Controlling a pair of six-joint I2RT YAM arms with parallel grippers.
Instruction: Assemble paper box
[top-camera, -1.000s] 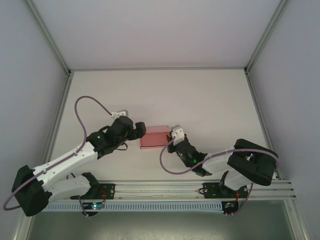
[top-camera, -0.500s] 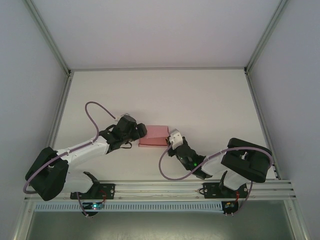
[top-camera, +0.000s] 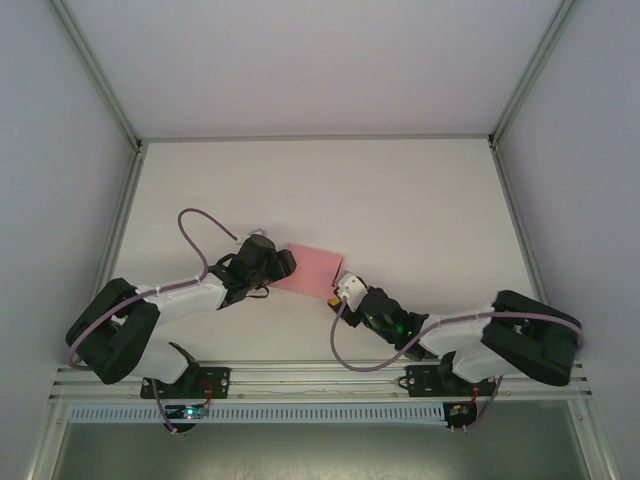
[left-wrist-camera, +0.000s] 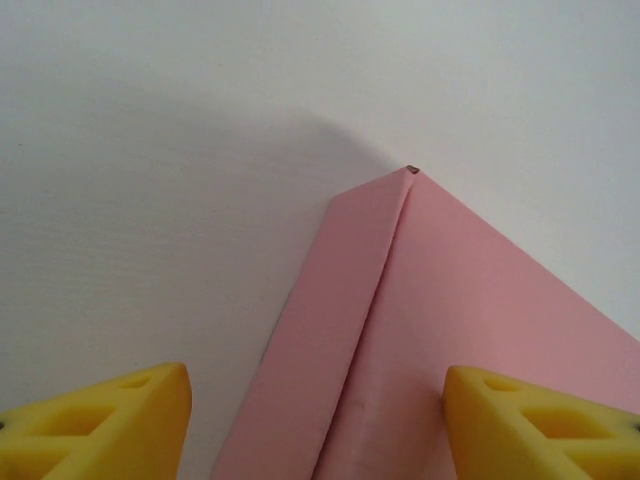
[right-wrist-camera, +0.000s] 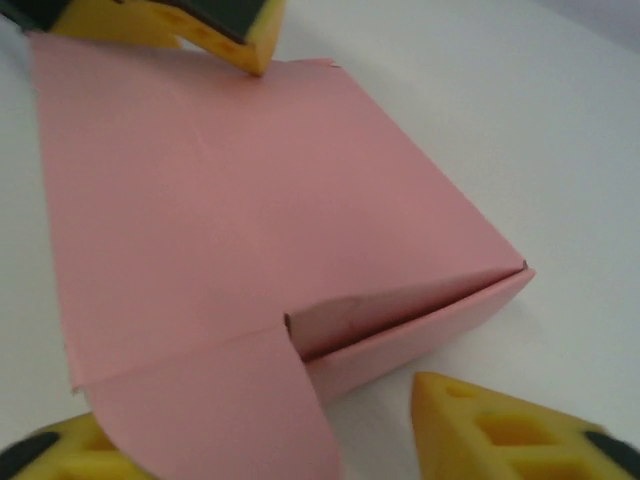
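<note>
Box loc: paper box (top-camera: 312, 268) lies flat on white table (top-camera: 420, 200), mid-table, betw. the 2 grippers.
Done: we see the body folded into a low rect. box, top panel shut & flat. Side crease (left-wrist-camera: 375, 300) looks crisp.
Left to do: end flap (right-wrist-camera: 215, 400) hangs loose at the end facing the R wrist cam, w/ a gap beside it showing the inside. We judge it needs tucking in. Other end: we can't tell.
L gripper (top-camera: 283, 263): jaws apart, straddling the box corner nearest it. One finger is at the card, the other clear on the table, so no grip.
R gripper (top-camera: 340, 288): jaws apart w/ the loose flap betw. them. Nothing pinched, as far as we see.
Progress: we reckon late stage, approx. last closure to go.
</note>
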